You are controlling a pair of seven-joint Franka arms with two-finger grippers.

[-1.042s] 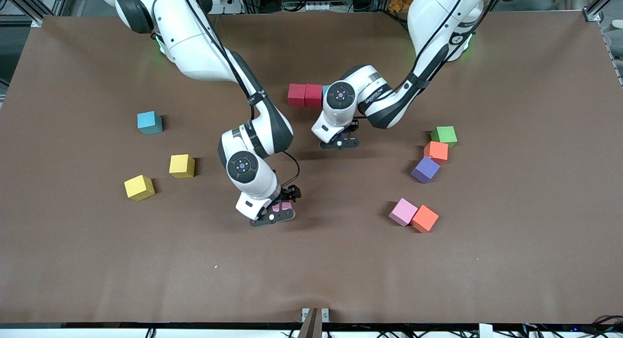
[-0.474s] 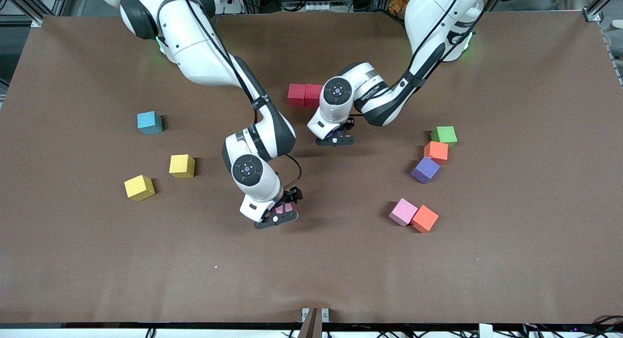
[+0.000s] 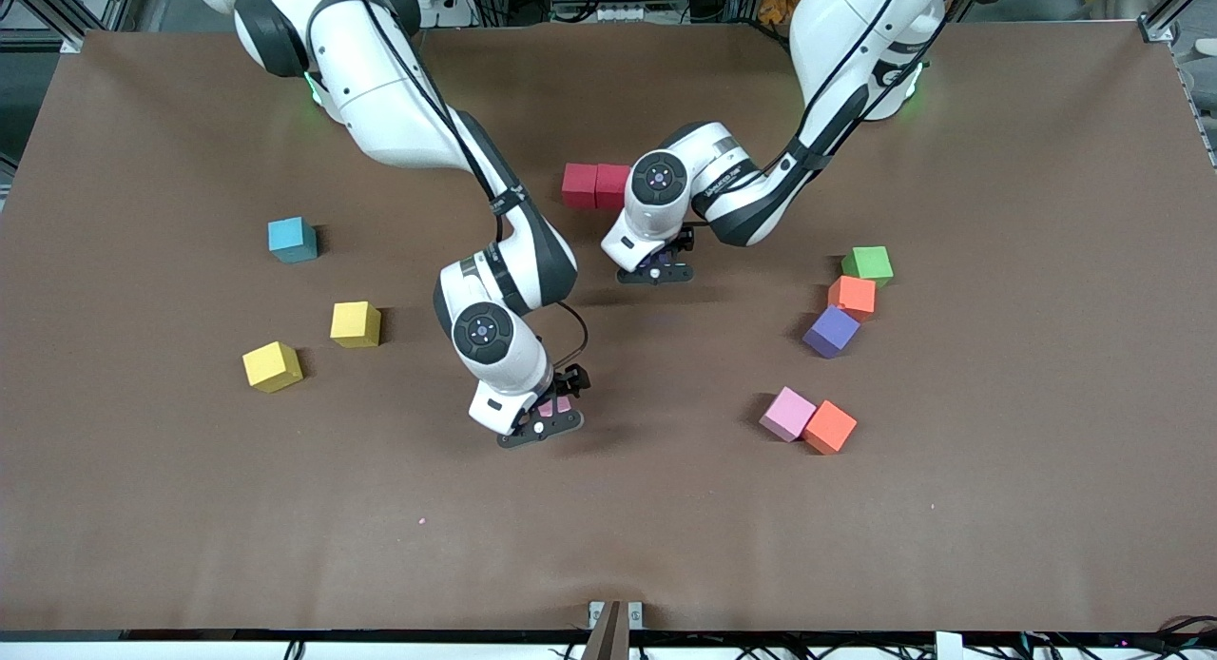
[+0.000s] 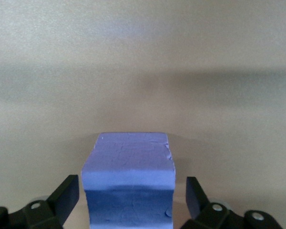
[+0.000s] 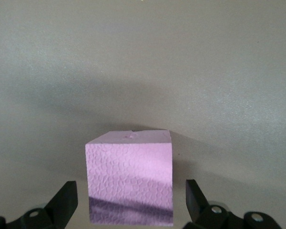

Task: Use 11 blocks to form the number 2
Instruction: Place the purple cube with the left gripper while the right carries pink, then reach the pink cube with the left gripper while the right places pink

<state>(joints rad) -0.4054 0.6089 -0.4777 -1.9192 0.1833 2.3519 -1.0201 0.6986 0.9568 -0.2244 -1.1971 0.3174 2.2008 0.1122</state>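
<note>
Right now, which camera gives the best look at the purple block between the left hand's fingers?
The left wrist view: the purple block fills the gap between the open left hand's fingers, not touching either. The front view shows only a sliver of it under that hand. The right wrist view shows a pink block instead.

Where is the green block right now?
In the front view, the green block sits on the table toward the left arm's end, touching the orange block, which lies nearer the camera, with a purple block nearer still.
</note>
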